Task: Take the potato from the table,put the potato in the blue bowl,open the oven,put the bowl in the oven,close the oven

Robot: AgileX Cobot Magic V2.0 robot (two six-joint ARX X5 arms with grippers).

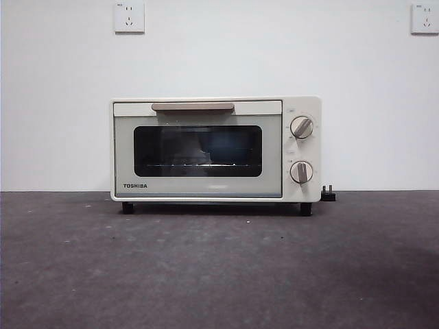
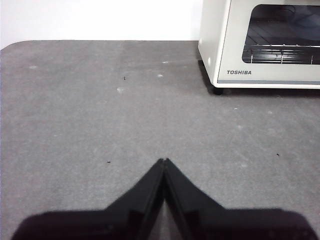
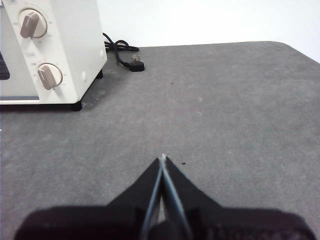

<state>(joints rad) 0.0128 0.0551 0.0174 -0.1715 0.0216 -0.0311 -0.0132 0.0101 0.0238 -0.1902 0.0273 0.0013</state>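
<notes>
The cream-white oven (image 1: 199,185) stands at the back middle of the table (image 1: 219,274), its dark glass door (image 1: 197,151) closed and the beige handle (image 1: 193,107) up top. Behind the glass a dim bluish shape (image 1: 232,145) rests on the rack; it looks like the blue bowl. The potato is hidden. My left gripper (image 2: 164,161) hovers shut and empty over bare table, left of the oven (image 2: 235,50). My right gripper (image 3: 163,157) is also shut and empty, on the knob side of the oven (image 3: 70,50). Neither arm appears in the front view.
Two round knobs (image 1: 301,127) sit on the oven's right panel. A black cable with its plug (image 3: 131,62) lies on the table behind the oven's right corner. Two wall sockets (image 1: 129,17) are high on the white wall.
</notes>
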